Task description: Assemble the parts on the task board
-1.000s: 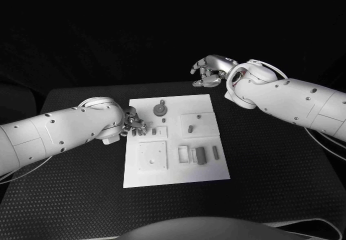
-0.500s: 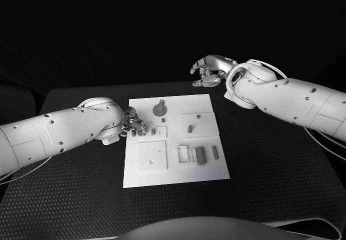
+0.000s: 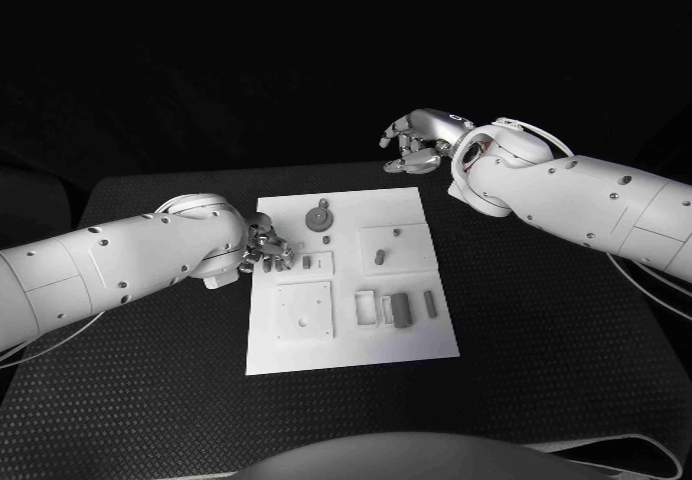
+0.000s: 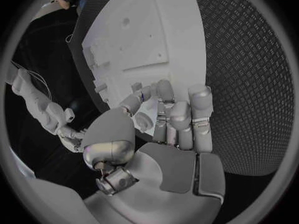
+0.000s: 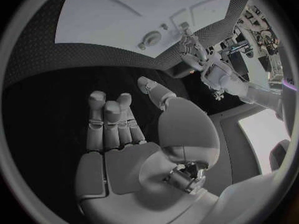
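**Robot hand positions relative to the task board**

The task board point(image 3: 353, 280) lies flat in the middle of the black worktop point(image 3: 548, 350), its long edges running away from the robot. Bare worktop borders the board on every edge, with the widest open strips along its left and right long edges.

Parts on the board: a round disc part point(image 3: 319, 216) sits near the far edge; a short peg point(image 3: 379, 257) stands in a square recess toward the right long edge; a square plate point(image 3: 304, 309) lies toward the near left corner; beside the plate, a small upright grey block stands.

The left robot hand point(image 3: 268, 250) rests at the board's left long edge, fingers lying side by side and bent down onto the board surface next to a small rectangular recess point(image 3: 317, 263). The left wrist view shows the fingertips point(image 4: 165, 92) touching the board. Whether they pinch a part cannot be told.

The right robot hand point(image 3: 420, 138) hangs beyond the board's far right corner, clear of the board. In the right wrist view its fingers point(image 5: 109, 119) are loosely curled with the thumb apart, holding nothing.
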Controlling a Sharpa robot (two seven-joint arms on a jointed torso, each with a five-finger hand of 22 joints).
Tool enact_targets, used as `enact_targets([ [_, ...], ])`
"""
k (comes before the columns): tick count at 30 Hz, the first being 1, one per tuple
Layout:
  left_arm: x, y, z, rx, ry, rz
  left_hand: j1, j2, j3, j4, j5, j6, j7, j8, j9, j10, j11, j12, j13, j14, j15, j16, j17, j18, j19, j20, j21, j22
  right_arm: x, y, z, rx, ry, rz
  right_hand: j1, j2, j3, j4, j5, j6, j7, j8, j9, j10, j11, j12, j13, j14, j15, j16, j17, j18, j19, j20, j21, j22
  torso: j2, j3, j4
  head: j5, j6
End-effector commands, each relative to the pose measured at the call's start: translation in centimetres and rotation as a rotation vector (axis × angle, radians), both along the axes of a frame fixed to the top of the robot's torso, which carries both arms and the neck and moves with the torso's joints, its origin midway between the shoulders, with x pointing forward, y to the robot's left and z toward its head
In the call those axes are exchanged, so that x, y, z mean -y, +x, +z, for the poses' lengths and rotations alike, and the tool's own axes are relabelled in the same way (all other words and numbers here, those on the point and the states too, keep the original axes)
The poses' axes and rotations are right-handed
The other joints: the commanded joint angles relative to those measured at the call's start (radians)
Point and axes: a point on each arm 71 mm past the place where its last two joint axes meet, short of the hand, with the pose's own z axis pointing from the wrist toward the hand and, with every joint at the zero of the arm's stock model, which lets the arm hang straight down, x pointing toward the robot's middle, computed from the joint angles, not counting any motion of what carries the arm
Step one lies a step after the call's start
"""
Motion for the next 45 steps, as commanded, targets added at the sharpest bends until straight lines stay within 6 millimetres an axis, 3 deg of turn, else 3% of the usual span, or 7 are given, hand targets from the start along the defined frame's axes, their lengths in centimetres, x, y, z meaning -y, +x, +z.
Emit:
enact_targets([
  [1,-0.29,-0.03,-0.39,-0.022,0.026,0.000,0.001,0.008,0.114,-0.029,0.029,0.054,0.002,0.005,0.001,0.023,-0.026,0.005,0.001,0.015,-0.034,-0.007,-0.002,0.063,-0.001,-0.007,0.004,0.016,-0.10,-0.03,-0.04,-0.005,-0.004,0.006,-0.002,0.004,-0.004,0.001,0.000,-0.013,0.030,0.003,-0.001,-0.001,0.003,0.007,-0.001,-0.002,0.005,-0.001,-0.001,0.023,-0.002,-0.007,-0.005,0.007,0.000,0.0003,0.0002,-0.001,-0.001],
  [30,0.37,0.30,-0.76,-0.036,0.093,-0.057,0.023,-0.022,0.107,-0.012,-0.024,0.038,0.006,0.015,-0.001,0.013,-0.024,0.010,-0.004,0.018,-0.031,-0.016,-0.008,0.061,0.000,-0.007,-0.006,0.011,-0.23,-0.06,-0.03,-0.003,-0.003,0.009,-0.002,0.004,-0.004,0.001,0.000,-0.013,0.030,0.003,-0.002,-0.001,0.003,0.007,-0.002,-0.002,0.005,-0.001,-0.002,0.023,-0.002,-0.007,-0.006,0.007,0.000,0.0001,0.0007,-0.009,-0.009],
  [33,0.35,0.31,-0.75,-0.036,0.085,-0.052,0.019,-0.055,0.094,0.020,-0.110,0.036,0.006,0.020,-0.002,0.011,-0.025,0.013,-0.006,0.019,-0.030,-0.017,-0.010,0.061,0.001,-0.009,-0.011,0.009,-0.19,-0.07,-0.03,-0.003,-0.003,0.009,-0.002,0.004,-0.004,0.001,0.000,-0.013,0.030,0.003,-0.002,-0.001,0.003,0.007,-0.002,-0.002,0.005,-0.001,-0.002,0.023,-0.002,-0.007,-0.006,0.007,0.000,0.0000,0.0011,-0.009,-0.010],
  [37,0.26,0.35,-0.72,-0.031,0.075,-0.043,-0.008,-0.089,0.069,0.052,-0.138,0.029,0.008,0.022,-0.004,0.005,-0.022,0.014,-0.008,0.018,-0.029,-0.022,-0.013,0.061,0.000,-0.010,-0.015,0.010,-0.21,-0.08,-0.02,-0.002,-0.002,0.010,-0.002,0.004,-0.004,0.001,0.000,-0.013,0.031,0.003,-0.002,-0.001,0.003,0.007,-0.002,-0.002,0.005,-0.001,-0.002,0.023,-0.002,-0.007,-0.006,0.007,0.000,0.0000,0.0012,-0.010,-0.010],
  [38,0.22,0.35,-0.71,-0.030,0.075,-0.040,-0.036,-0.074,0.005,0.035,-0.108,0.024,0.009,0.025,-0.001,0.002,-0.024,0.017,-0.008,0.017,-0.026,-0.021,-0.013,0.062,0.000,-0.012,-0.013,0.013,-0.20,-0.07,-0.03,-0.002,-0.003,0.009,-0.002,0.004,-0.004,0.001,0.000,-0.013,0.031,0.003,-0.002,-0.001,0.003,0.007,-0.002,-0.002,0.005,-0.001,-0.002,0.023,-0.002,-0.007,-0.006,0.007,0.000,0.0003,0.0005,-0.010,-0.010],
  [42,0.09,0.38,-0.69,-0.027,0.068,-0.030,-0.064,-0.099,-0.050,0.038,-0.167,0.018,0.007,0.029,-0.002,-0.004,-0.023,0.019,-0.010,0.015,-0.030,-0.024,-0.016,0.064,-0.006,-0.015,-0.020,0.011,-0.13,-0.07,-0.03,-0.003,-0.003,0.008,-0.002,0.003,-0.004,0.001,0.000,-0.013,0.031,0.003,-0.002,-0.001,0.003,0.007,-0.002,-0.002,0.005,-0.001,-0.002,0.023,-0.002,-0.007,-0.006,0.007,0.000,-0.0004,0.0002,-0.010,-0.012],
  [45,0.02,0.41,-0.66,-0.022,0.066,-0.025,-0.071,-0.114,-0.061,0.042,-0.173,0.016,0.007,0.030,-0.002,-0.005,-0.023,0.020,-0.010,0.015,-0.031,-0.025,-0.016,0.064,-0.007,-0.016,-0.022,0.011,-0.14,-0.07,-0.03,-0.002,-0.003,0.008,-0.002,0.003,-0.004,0.001,0.000,-0.013,0.031,0.003,-0.002,-0.001,0.003,0.007,-0.002,-0.002,0.005,-0.001,-0.002,0.023,-0.002,-0.007,-0.006,0.007,0.000,-0.0006,0.0011,-0.011,-0.011],
])
